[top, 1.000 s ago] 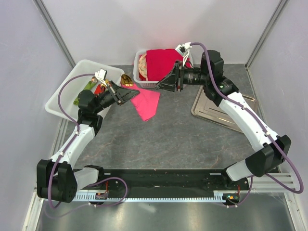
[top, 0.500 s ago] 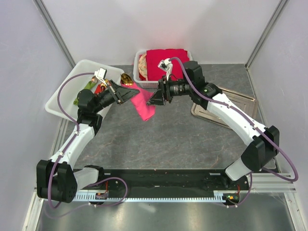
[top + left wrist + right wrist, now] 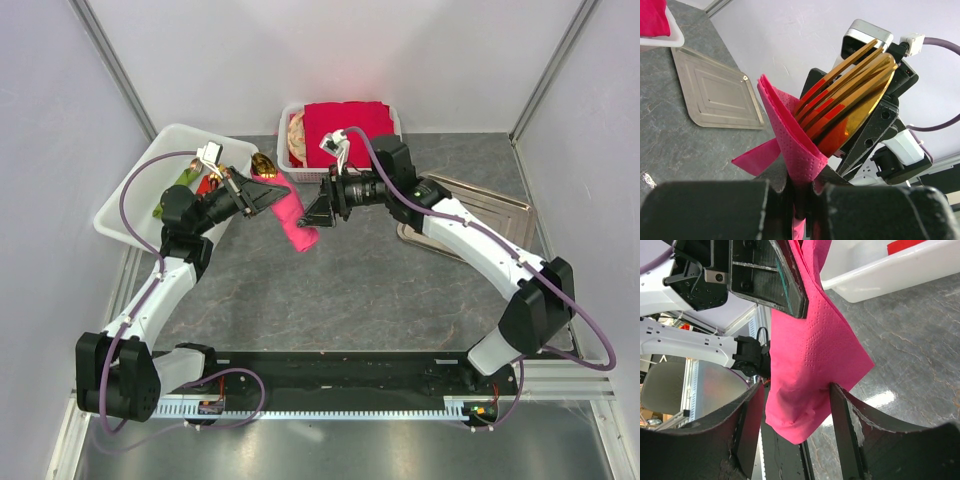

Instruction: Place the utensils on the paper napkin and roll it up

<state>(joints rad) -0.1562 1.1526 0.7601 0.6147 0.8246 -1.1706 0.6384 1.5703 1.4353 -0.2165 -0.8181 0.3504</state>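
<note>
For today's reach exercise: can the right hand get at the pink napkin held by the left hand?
Probably yes: the right hand is open, its fingers flanking the napkin where it hangs free; the left hand grips only the other end.

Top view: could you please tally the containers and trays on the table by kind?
White tub: 1
White basket: 1
Metal tray: 1
Total: 3
</note>
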